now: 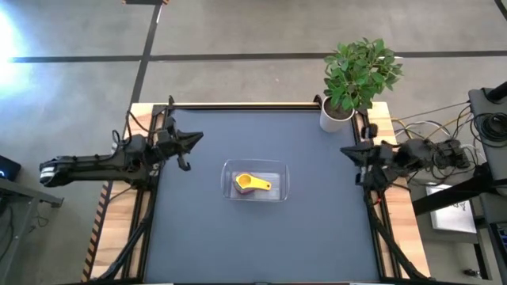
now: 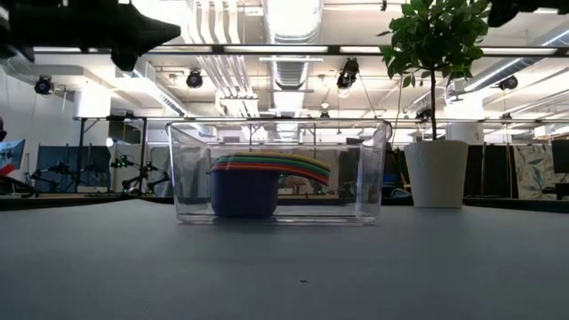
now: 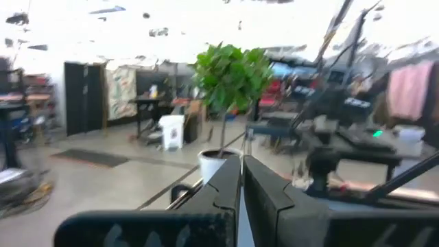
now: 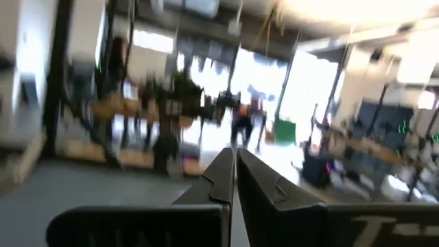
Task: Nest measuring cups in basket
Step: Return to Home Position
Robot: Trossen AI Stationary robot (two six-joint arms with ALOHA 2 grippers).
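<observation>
The clear basket (image 1: 255, 180) stands in the middle of the table, seen from the side in the low view (image 2: 277, 172). Inside it lies a nested stack of measuring cups (image 2: 258, 182): the yellow one (image 1: 250, 184) on top, the dark blue one (image 2: 242, 194) outermost, with coloured handles fanned above it. My left gripper (image 1: 198, 138) is drawn back at the table's left edge, shut and holding nothing; its own view shows the fingers (image 3: 241, 180) together. My right gripper (image 1: 345, 150) is pulled back at the table's right edge, also shut and holding nothing, its fingers (image 4: 235, 171) together.
A white pot with a green plant (image 1: 348, 83) stands at the table's far right corner, close to the right arm. Cables and stands lie beyond both side edges. The dark mat (image 1: 261, 245) stretches bare around the basket.
</observation>
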